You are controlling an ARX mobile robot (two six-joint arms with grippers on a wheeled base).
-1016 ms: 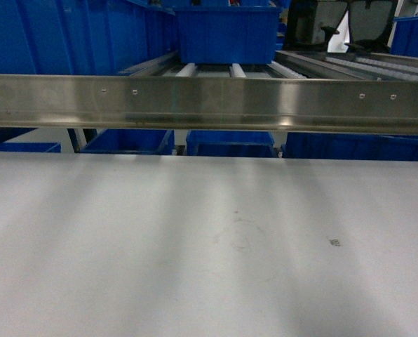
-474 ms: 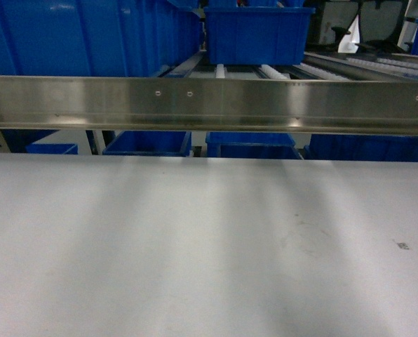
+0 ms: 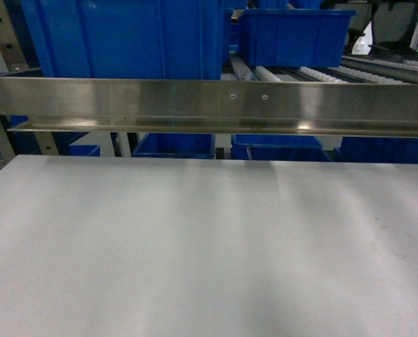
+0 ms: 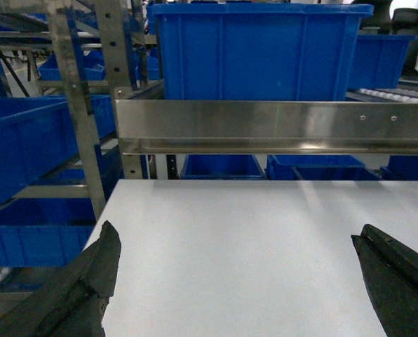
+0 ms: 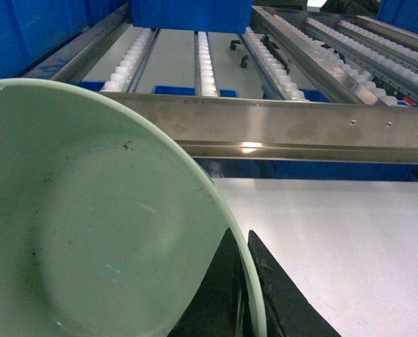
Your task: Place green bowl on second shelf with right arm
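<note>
Before the second shelf (image 5: 279, 126), right end effector (image 5: 243, 295) pinches green bowl (image 5: 90, 232).

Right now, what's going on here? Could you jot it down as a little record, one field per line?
Held item: green bowl, pinched by its rim in the right gripper, seen only in the right wrist view
Bowl position: in front of the second shelf, not yet on it
Shelf surface: white roller tracks behind a shiny front rail
Left gripper: open, holding nothing, over the white table
Also on the rack: blue bins
Task status: bowl not yet placed
</note>
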